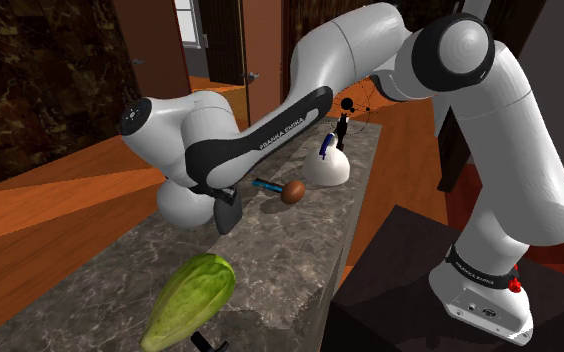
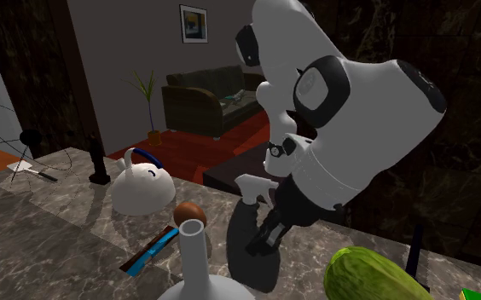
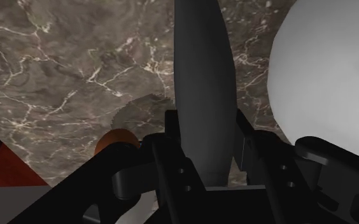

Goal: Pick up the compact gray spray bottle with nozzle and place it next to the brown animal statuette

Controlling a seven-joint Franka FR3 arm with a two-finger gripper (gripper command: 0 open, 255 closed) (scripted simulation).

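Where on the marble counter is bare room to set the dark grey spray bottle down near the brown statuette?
Bare marble counter lies between the small brown egg-shaped thing and the green oblong vegetable, along the edge by the stand. It is crowded at the far end: white dome with blue handle, brown statuette and blue-orange flat stick sit close.

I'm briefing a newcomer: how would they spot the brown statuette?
On the marble counter, find the white dome with a blue handle. Close beside it stands the brown statuette, the small, dark, upright figurine there.
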